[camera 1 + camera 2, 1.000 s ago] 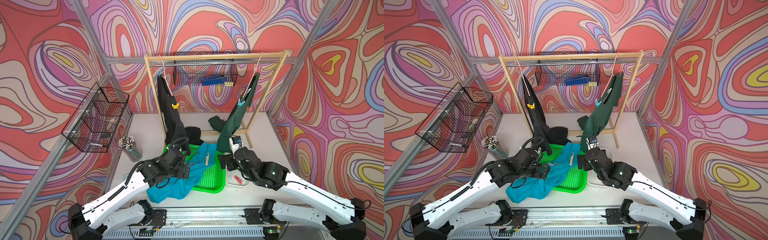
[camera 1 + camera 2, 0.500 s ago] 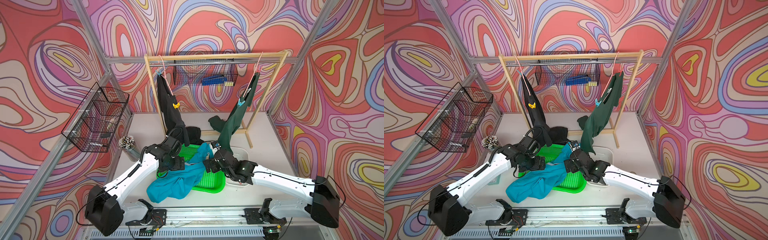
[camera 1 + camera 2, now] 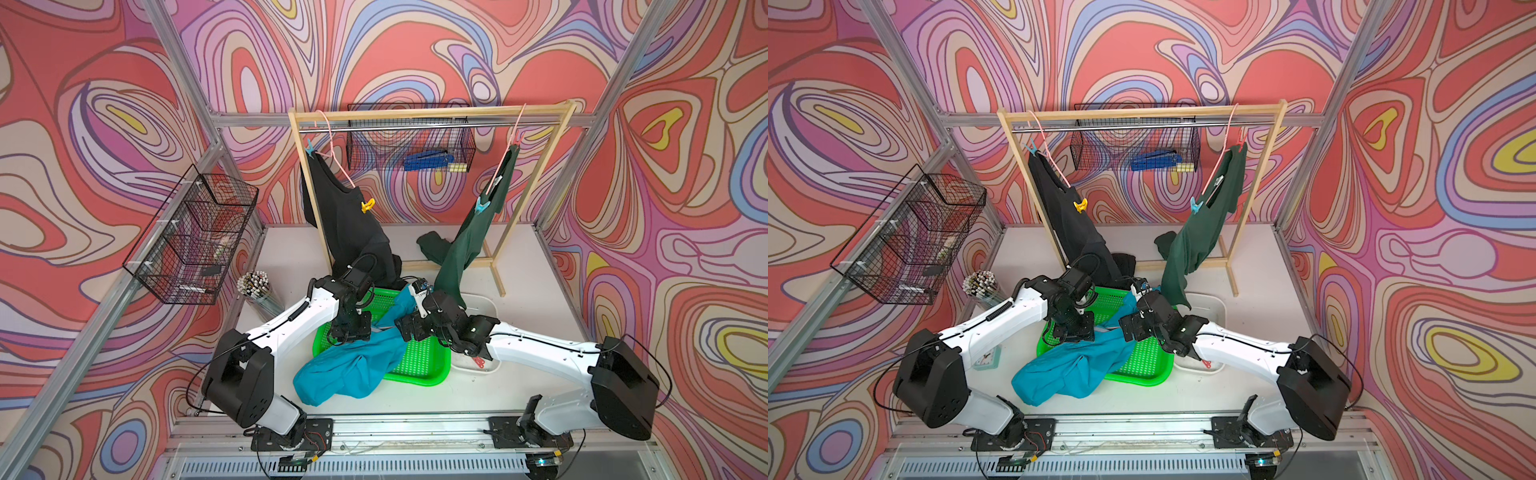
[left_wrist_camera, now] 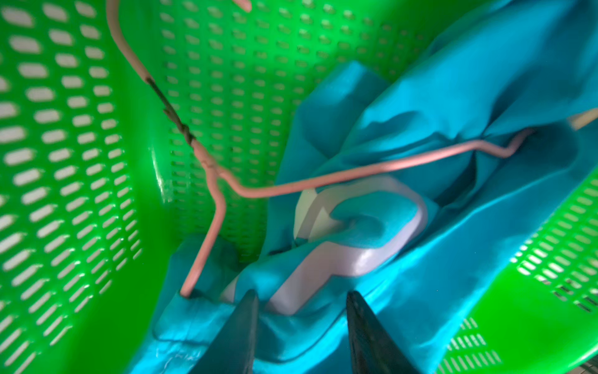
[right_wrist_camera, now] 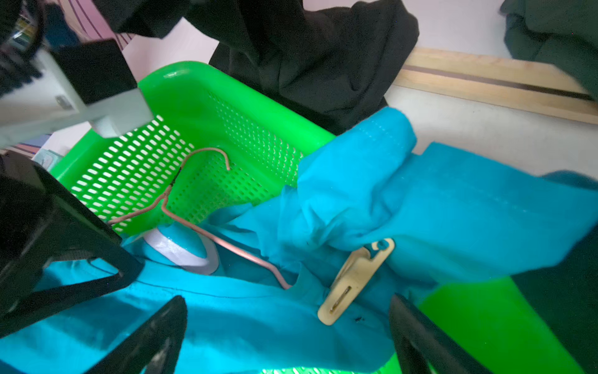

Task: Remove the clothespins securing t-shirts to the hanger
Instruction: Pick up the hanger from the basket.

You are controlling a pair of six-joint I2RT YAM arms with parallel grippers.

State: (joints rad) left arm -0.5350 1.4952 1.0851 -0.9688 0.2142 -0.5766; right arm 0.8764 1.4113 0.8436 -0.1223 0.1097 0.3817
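Just ahead of the wide-open right gripper (image 5: 288,299), the beige clothespin (image 5: 352,285) is seen lying aslant on the turquoise t-shirt (image 5: 453,210).

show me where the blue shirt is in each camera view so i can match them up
Both top views: the blue shirt lies crumpled, spilling from the green basket onto the table.
Left wrist: under the left pincer, against the basket wall, a pink hanger poking out of it.
Right wrist: ahead of the right pincer, a beige clothespin clipped on it.
Shared landmark: the green basket.
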